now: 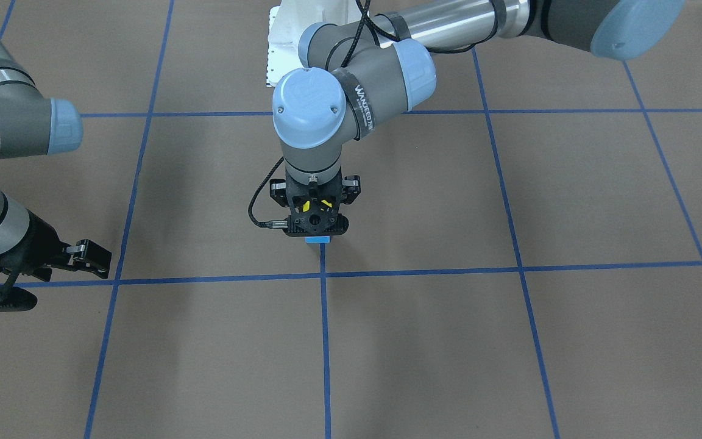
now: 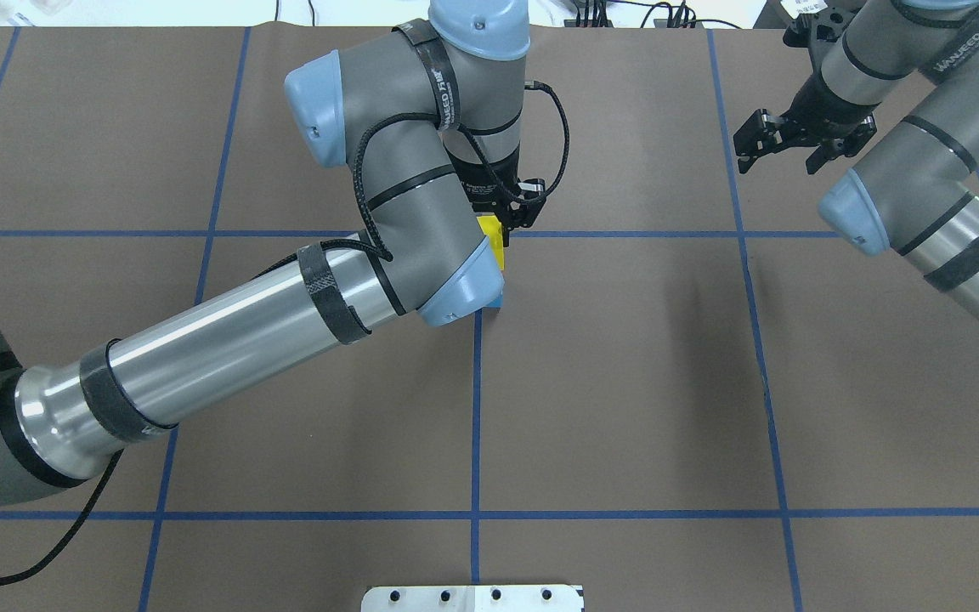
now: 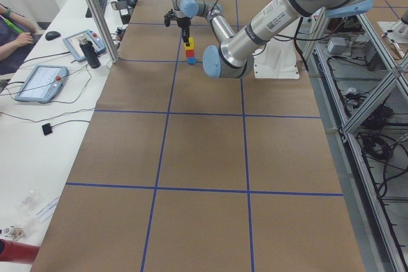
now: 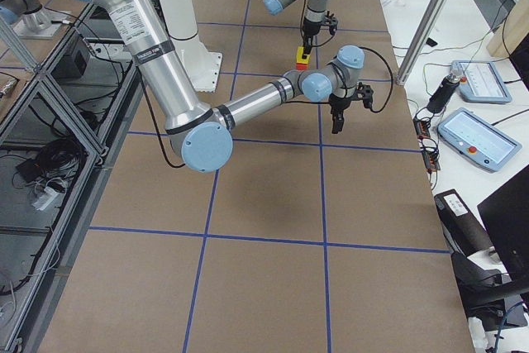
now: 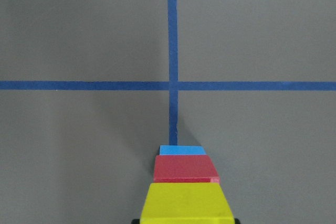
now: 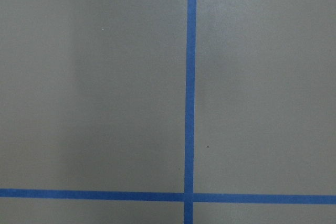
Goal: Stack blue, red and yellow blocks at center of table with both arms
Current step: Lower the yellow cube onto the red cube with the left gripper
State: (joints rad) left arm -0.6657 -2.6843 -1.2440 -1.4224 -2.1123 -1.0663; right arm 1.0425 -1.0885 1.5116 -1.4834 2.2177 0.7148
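The three blocks stand as one stack beside a tape crossing on the table [image 2: 625, 382]. In the left wrist view the blue block [image 5: 182, 150] is at the bottom, the red block [image 5: 185, 168] on it, and the yellow block [image 5: 186, 203] on top. My left gripper [image 2: 513, 212] points straight down over the stack, its fingers against both sides of the yellow block [image 2: 494, 244]. Only an edge of the blue block [image 1: 317, 239] shows below the gripper in the front view. My right gripper [image 2: 780, 160] hangs open and holds nothing, far off to the right of the stack.
The white bolted pedestal [image 2: 472, 597] sits at the table's near edge. A side bench along the far edge holds tablets [image 3: 39, 82] and a bottle [image 3: 91, 52], with a person's arm [image 3: 16, 39] at it. A metal frame [image 3: 363, 87] runs behind the robot.
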